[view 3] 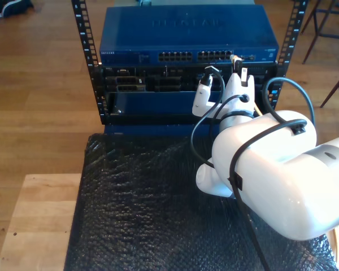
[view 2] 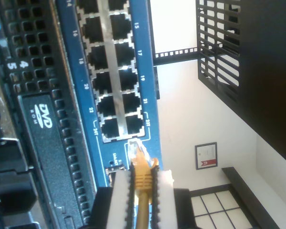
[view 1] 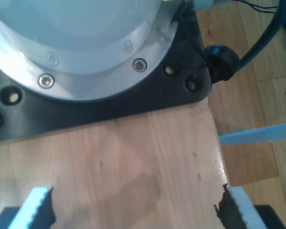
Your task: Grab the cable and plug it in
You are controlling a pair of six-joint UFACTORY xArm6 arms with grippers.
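Observation:
The cable (view 2: 143, 187) is pale yellow, and my second gripper (view 2: 142, 175) is shut on it just behind its clear plug (view 2: 135, 149). The plug tip sits against the blue network switch (view 2: 88, 98), just past the last pair of ports (view 2: 119, 125); I cannot tell whether it is seated in a socket. In the exterior view the second gripper (view 3: 238, 72) holds the cable end (view 3: 234, 58) at the switch front (view 3: 186, 34), right of the port rows. My first gripper (view 1: 136, 207) is open over bare wood with nothing between its light-blue pads (view 1: 38, 200).
The switch sits in a black rack (view 3: 85, 62) above a server with a DVD drive (view 2: 43, 119). A black bubble mat (view 3: 141, 197) covers the table, with bare wood (view 3: 39, 214) at the exterior view's left. An arm's round base on a black plate (view 1: 148, 100) stands in front of the first gripper.

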